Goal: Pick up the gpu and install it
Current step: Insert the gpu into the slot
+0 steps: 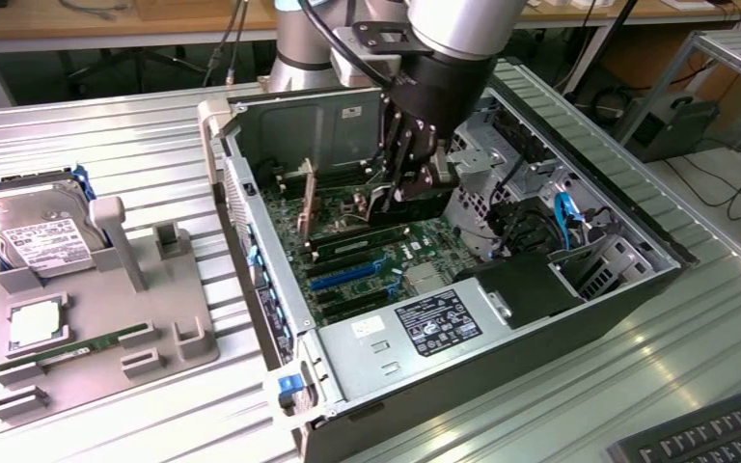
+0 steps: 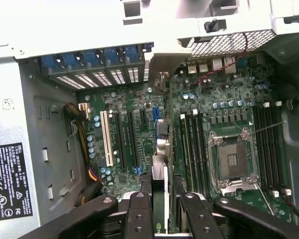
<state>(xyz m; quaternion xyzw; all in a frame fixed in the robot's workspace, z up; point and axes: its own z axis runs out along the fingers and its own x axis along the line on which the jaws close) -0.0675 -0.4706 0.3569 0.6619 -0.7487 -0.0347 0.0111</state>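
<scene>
Black and jointed, the gripper [image 1: 412,183] at the end of the silver robot arm [image 1: 454,29] reaches down into the open dark grey computer case [image 1: 538,376], which lies on its side on the ribbed metal table [image 1: 100,145]. In the wrist view its two black fingers [image 2: 139,209] are clamped on the gpu [image 2: 160,167], a thin flat circuit card seen edge-on, with one finger against each face. The card stands upright over the green motherboard [image 2: 139,99], above the row of long expansion slots. Whether its lower edge touches a slot I cannot tell. A long white slot [image 2: 108,139] lies near it on one side. On the other side sits the square metal processor socket [image 2: 234,159], with black memory slots [image 2: 192,144] between socket and card. Blue plastic latches [image 2: 89,59] line the case's rear wall beyond the card's far end. In the exterior view a silver power supply with a black label [image 1: 428,323] sits in the near corner of the case. On the exterior view's left, well apart from the case, a grey moulded holder [image 1: 171,309] carries a boxy silver hard drive with a white label [image 1: 36,236], a square silver processor chip [image 1: 36,323] and a slim green memory stick [image 1: 81,347]. A dark keyboard [image 1: 718,434] lies at the exterior view's lower right.
</scene>
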